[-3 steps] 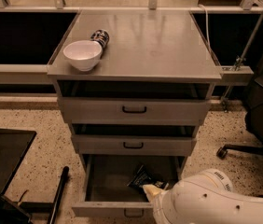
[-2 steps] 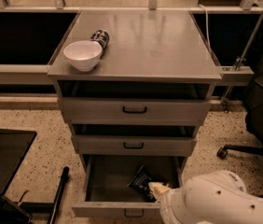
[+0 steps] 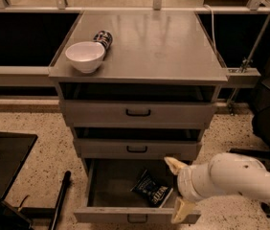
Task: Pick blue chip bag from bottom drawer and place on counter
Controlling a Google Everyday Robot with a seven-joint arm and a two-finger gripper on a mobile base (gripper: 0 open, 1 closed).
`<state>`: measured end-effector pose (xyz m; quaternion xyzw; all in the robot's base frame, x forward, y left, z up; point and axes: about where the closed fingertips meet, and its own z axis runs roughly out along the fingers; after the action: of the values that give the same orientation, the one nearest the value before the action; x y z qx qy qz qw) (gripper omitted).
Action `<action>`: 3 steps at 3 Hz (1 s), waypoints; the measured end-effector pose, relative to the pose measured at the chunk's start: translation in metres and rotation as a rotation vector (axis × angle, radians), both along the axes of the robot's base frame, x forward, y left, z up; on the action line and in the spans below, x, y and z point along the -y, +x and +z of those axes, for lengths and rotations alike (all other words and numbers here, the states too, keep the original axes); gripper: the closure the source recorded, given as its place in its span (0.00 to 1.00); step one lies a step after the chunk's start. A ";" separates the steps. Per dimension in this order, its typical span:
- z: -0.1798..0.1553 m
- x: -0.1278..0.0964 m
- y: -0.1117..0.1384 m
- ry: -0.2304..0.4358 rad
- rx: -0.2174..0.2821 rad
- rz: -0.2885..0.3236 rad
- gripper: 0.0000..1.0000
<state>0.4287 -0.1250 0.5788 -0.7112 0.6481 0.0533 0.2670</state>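
Note:
The blue chip bag (image 3: 151, 189) lies flat in the open bottom drawer (image 3: 107, 214), towards its right side, white lettering up. My gripper (image 3: 171, 190) hangs over the drawer's right end, just right of the bag. Its two cream fingers (image 3: 174, 165) are spread wide apart, one at the drawer's back and one over its front edge. The gripper holds nothing. My white arm (image 3: 235, 176) reaches in from the lower right. The counter (image 3: 159, 42) is the grey metal top of the cabinet.
A white bowl (image 3: 85, 56) and a dark patterned can (image 3: 103, 38) lying on its side sit at the counter's front left. The two upper drawers (image 3: 138, 112) are pulled out slightly. A black case (image 3: 3, 162) lies on the floor at left, a chair base at right.
My arm has swung to the right, out from in front of the drawer. The chip bag now shows fully, and the two spread fingers are in view beside it.

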 end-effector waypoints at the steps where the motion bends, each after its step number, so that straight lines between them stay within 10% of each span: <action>1: -0.011 -0.012 0.056 -0.068 0.061 0.016 0.00; 3: -0.019 -0.007 0.059 -0.029 0.053 0.014 0.00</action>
<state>0.4877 -0.1179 0.5594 -0.7207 0.6365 0.0270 0.2734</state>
